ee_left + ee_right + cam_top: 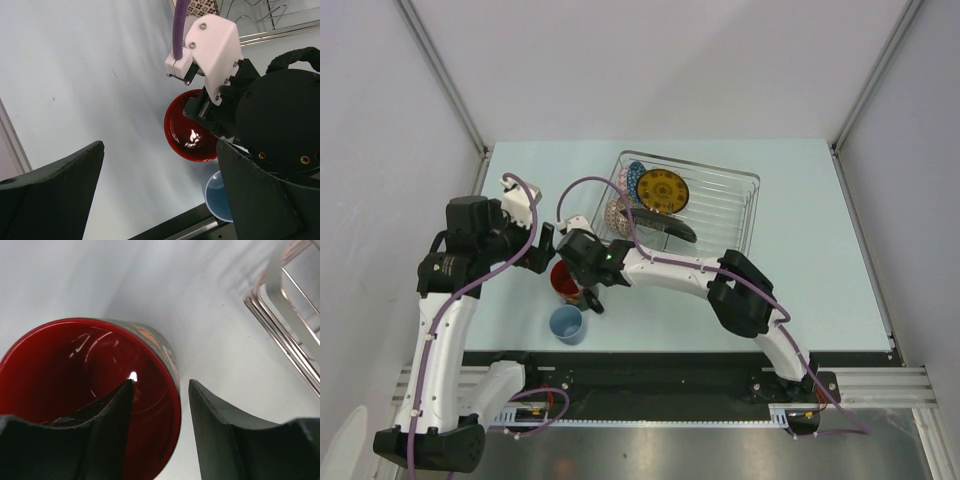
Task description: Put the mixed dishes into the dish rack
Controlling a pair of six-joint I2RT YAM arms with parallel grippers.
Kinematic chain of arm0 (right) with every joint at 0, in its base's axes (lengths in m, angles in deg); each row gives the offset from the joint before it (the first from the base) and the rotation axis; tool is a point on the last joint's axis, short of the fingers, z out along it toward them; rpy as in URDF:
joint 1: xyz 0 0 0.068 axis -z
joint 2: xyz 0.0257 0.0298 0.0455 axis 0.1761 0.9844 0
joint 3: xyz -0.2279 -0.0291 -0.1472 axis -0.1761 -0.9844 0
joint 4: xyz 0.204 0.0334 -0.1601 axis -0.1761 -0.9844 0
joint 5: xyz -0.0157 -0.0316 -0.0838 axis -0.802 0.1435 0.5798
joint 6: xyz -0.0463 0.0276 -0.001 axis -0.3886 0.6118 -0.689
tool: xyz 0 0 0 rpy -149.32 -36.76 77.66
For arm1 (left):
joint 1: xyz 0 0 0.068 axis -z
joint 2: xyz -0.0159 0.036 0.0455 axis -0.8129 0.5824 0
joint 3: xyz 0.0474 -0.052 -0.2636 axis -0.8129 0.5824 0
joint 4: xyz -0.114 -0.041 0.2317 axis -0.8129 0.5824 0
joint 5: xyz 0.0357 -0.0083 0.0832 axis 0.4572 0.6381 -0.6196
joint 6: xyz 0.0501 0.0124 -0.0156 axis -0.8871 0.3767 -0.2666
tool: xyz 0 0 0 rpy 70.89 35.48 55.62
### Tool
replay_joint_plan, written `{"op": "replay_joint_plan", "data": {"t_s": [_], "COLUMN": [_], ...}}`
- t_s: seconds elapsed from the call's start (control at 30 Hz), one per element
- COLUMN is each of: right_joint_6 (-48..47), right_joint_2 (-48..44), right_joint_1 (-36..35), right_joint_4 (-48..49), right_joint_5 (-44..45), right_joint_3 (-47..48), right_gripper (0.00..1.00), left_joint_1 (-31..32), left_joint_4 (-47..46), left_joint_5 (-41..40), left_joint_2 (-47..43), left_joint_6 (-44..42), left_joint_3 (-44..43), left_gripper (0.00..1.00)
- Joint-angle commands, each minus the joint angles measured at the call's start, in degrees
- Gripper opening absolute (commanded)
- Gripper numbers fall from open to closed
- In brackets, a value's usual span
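Two claws are in view, both with their jaws apart. My right claw straddles the wall of the black mug. One finger is down inside the red interior. The other is outside, past the orange print, and a strip of table shows between it and the mug's side, so nothing is clamped.

In the top view the mug stands upright, left of centre, just off the lower-left corner of the dish rack. The light-blue cup sits upright close below it.

My left claw hangs wide open at the mug's left and holds nothing.

Five dishes are already in the rack, all toward its left end:
- The yellow round patterned plate faces the camera.
- The dark square plate sits just below the yellow plate in the frame.
- The pinkish bowl is at the rack's left edge.
- The beige-brown patterned bowl is below the pinkish one.
- The blue bowl is at the upper-left corner.

I cannot tell whether the plates lean or lie flat.
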Motion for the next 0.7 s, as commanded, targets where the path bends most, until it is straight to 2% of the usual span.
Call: {"op": "replay_joint_plan", "data": {"t_s": [0.0,0.03,0.2,0.3,0.33,0.53,0.67], "right_joint_6": [-0.3,-0.4,-0.4,-0.5,-0.4,-1.5,-1.8], "right_joint_2": [2.9,3.1,3.2,2.6,2.4,-1.9,-5.8], "right_joint_1": [0.2,0.3,0.5,0.7,0.7,1.0,1.1], "right_joint_4": [-0.5,-0.6,-0.4,-0.5,-0.5,-1.7,-3.2], "right_joint_5": [-0.7,-0.6,-1.1,-1.1,-1.0,0.1,1.0], "right_joint_3": [1.4,1.4,1.3,1.7,1.8,4.3,7.1], "right_gripper": [0.49,0.44,0.26,0.05,0.01,0.00,0.00], "left_joint_1": [-0.3,-0.3,-0.3,-0.3,-0.3,-0.3,-0.3], "left_joint_4": [-1.8,-1.8,-1.7,-1.9,-2.0,-2.2,-2.8], "left_joint_5": [0.8,0.6,0.5,0.7,0.7,0.2,0.0], "left_joint_2": [-0.6,-0.6,-0.8,-0.9,-0.8,-0.2,0.4], "left_joint_6": [0.0,-0.1,-0.1,0.4,0.5,1.5,3.1], "left_joint_3": [0.2,0.1,0.4,0.4,0.4,-1.5,-6.1], "left_gripper": [1.00,1.00,1.00,1.00,1.00,1.00,1.00]}}
